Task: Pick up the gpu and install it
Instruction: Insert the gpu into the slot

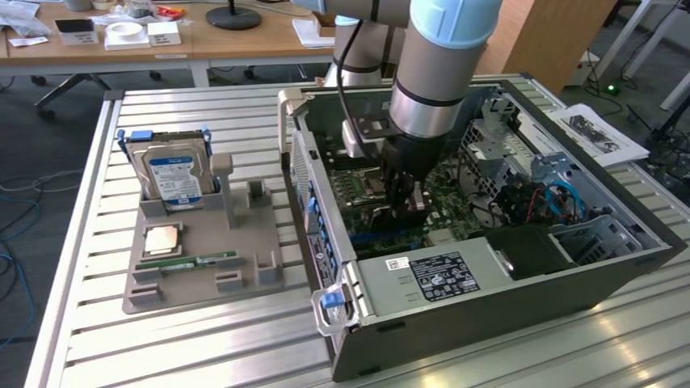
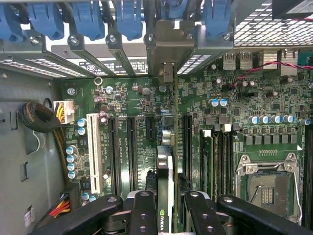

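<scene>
Jaws tight on the gpu [image 2: 164, 176] (edge-on) over the motherboard [image 2: 274, 112] inside the case [image 1: 518, 323].

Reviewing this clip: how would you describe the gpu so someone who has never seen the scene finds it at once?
Look inside the open computer case on the slatted table, above the green motherboard. There the gripper is shut on the gpu, a thin card seen edge-on. Unlike the long black slots beside it, it carries an NVIDIA label.
</scene>
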`<state>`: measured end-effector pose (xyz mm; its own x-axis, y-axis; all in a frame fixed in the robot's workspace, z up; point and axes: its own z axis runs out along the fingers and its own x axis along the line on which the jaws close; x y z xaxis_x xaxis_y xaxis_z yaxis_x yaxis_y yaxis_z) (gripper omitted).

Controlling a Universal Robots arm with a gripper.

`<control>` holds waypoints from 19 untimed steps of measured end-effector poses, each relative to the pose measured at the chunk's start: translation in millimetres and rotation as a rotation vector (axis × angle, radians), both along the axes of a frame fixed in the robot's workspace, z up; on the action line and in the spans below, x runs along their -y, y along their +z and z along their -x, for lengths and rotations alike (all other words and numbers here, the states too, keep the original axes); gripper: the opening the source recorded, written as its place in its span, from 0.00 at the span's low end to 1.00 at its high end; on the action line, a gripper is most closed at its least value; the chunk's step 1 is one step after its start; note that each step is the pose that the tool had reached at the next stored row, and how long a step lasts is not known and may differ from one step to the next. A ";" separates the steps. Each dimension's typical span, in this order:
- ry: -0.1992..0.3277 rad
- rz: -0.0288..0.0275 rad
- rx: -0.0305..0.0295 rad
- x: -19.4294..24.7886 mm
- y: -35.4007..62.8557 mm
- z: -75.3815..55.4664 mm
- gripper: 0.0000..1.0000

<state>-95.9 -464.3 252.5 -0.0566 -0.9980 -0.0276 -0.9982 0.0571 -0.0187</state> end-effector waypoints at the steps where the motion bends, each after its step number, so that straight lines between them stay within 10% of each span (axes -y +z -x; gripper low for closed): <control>1: 0.000 -0.0002 0.0000 0.0 0.2 0.0 0.27; 19: 0.000 -0.0034 -0.0004 0.1 -2.2 0.1 0.27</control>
<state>-96.0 -464.4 250.3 -0.0565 -0.9979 -0.0309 -0.9982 0.0571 -0.0181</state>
